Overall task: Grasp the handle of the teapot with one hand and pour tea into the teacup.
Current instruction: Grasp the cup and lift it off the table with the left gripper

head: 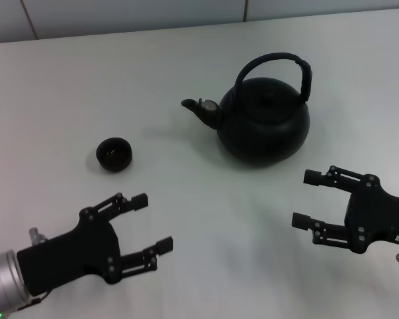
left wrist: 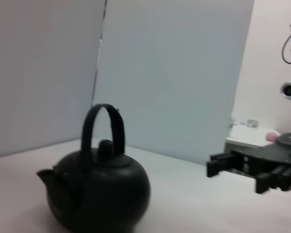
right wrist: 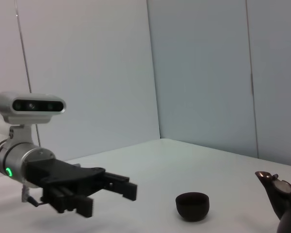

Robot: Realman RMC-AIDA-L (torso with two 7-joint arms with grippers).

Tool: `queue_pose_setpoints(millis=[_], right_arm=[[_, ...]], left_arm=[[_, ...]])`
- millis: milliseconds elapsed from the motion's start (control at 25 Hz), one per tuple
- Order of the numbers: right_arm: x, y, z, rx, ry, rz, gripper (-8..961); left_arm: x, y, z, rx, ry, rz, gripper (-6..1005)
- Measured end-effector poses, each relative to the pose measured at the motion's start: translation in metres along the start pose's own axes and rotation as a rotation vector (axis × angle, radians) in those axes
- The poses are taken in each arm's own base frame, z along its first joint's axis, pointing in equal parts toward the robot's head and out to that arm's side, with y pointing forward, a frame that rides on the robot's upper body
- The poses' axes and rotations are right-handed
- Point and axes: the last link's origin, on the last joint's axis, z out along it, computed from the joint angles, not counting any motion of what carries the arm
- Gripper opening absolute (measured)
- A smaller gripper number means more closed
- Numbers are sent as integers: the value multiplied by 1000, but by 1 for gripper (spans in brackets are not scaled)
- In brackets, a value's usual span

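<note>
My 2 jaws are open and hold nothing. My right gripper (head: 310, 198) hovers over the table (head: 186, 53), near the teapot (head: 265, 119) but apart from it. My left gripper (head: 153, 222) hovers near the teacup (head: 114, 153). The teapot stands upright, its handle (head: 274, 63) arching on top, its spout toward the teacup.

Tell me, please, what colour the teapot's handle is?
Black, like the teapot; the handle shows best in the left wrist view.
</note>
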Motion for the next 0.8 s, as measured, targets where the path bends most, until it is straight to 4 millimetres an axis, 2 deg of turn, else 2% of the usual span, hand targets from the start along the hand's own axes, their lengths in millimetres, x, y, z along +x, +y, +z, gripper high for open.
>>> queue_pose_setpoints(millis=[280,600,800], right_arm=[[-2,-1,3,-3,-4,-4,769],[-2,-1,7,-9,-12,-4,770],[-3,0,9,-10,-14,-3,771]], left_arm=[[5,-15,9,104,67,28,854],[3,-24,2,274,139,124,851],[4,-29,1,323,138,173,850]])
